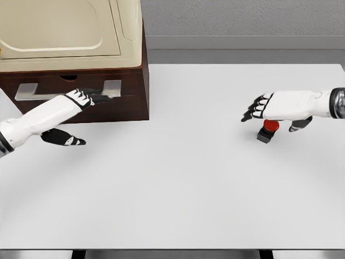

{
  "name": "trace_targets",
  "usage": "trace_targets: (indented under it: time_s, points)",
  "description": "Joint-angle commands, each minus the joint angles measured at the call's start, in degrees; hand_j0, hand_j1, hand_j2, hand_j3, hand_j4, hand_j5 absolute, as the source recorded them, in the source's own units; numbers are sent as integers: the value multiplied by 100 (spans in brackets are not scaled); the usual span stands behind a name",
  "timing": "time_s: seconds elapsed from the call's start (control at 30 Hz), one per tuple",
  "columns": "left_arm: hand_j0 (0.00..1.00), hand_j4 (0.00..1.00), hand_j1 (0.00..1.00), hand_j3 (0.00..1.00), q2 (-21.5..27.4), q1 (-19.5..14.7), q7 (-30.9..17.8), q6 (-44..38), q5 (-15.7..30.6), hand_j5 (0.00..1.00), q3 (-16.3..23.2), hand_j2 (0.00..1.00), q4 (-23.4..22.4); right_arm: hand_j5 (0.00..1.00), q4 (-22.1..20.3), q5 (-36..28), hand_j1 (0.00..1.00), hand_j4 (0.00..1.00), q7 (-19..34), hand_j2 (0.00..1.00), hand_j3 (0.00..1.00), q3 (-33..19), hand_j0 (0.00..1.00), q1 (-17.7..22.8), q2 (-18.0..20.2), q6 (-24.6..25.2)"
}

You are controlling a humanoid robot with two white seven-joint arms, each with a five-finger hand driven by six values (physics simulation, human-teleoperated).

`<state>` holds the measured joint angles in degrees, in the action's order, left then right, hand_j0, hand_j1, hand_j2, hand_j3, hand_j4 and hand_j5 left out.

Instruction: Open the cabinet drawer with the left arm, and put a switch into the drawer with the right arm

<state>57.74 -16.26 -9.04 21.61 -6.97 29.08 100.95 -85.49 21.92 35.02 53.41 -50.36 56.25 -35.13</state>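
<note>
The left hand, at ten o'clock on the white table, reaches to the grey drawer handle of the dark brown cabinet, fingers touching the bar; whether they grip it I cannot tell. The drawer looks closed. At three o'clock the right hand hovers with fingers spread, holding nothing, just above the red-buttoned switch on the table.
</note>
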Motion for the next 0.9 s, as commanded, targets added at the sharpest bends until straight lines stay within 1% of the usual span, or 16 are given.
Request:
trace_targets:
  time_s: [0.0, 0.13, 0.2, 0.3, 0.43, 0.53, 0.63, 0.67, 0.8, 0.87]
  points:
    - [100, 100, 100, 100, 35, 0, 8, 1, -42, 100, -52, 100, -75, 100, 50, -3, 100, 100, -2, 100, 100, 91, 100, 0, 0, 13]
    - [100, 100, 100, 100, 44, 79, 8, 36, -33, 100, -78, 100, -67, 100, 50, -12, 100, 100, -2, 100, 100, 126, 100, 0, 9, 13]
    - [100, 100, 100, 100, 141, 158, 17, 45, -24, 100, -131, 100, -66, 100, 50, -12, 100, 100, -2, 100, 100, 126, 100, 0, 0, 13]
    - [100, 100, 100, 100, 149, 378, 17, 54, 29, 100, -342, 100, -40, 100, 173, -12, 100, 100, -2, 100, 100, 170, 100, 0, 0, 13]
    - [100, 100, 100, 100, 229, 677, 17, 63, 38, 100, -658, 100, 21, 100, 225, -3, 100, 100, -2, 100, 100, 178, 100, 0, -9, 13]
    - [100, 100, 100, 100, 246, 870, 17, 212, 46, 100, -851, 100, 83, 100, 340, 14, 100, 100, -2, 100, 100, 214, 100, 0, -97, 13]
    - [100, 100, 100, 100, 334, 1116, 25, 238, 125, 100, -1071, 100, 206, 100, 375, 67, 100, 100, -2, 100, 100, 214, 100, 0, -149, 13]
    - [100, 100, 100, 100, 430, 1195, 25, 238, 196, 100, -1115, 100, 215, 100, 427, 76, 100, 100, -2, 100, 100, 214, 100, 0, -202, 13]
    - [100, 100, 100, 100, 606, 1230, 34, 423, 389, 100, -1194, 100, 224, 100, 472, 111, 100, 100, -2, 100, 100, 240, 100, 0, -237, 13]
    - [100, 100, 100, 100, 642, 1389, 34, 572, 424, 100, -1370, 100, 224, 100, 472, 111, 100, 100, -2, 100, 100, 249, 100, 0, -237, 13]
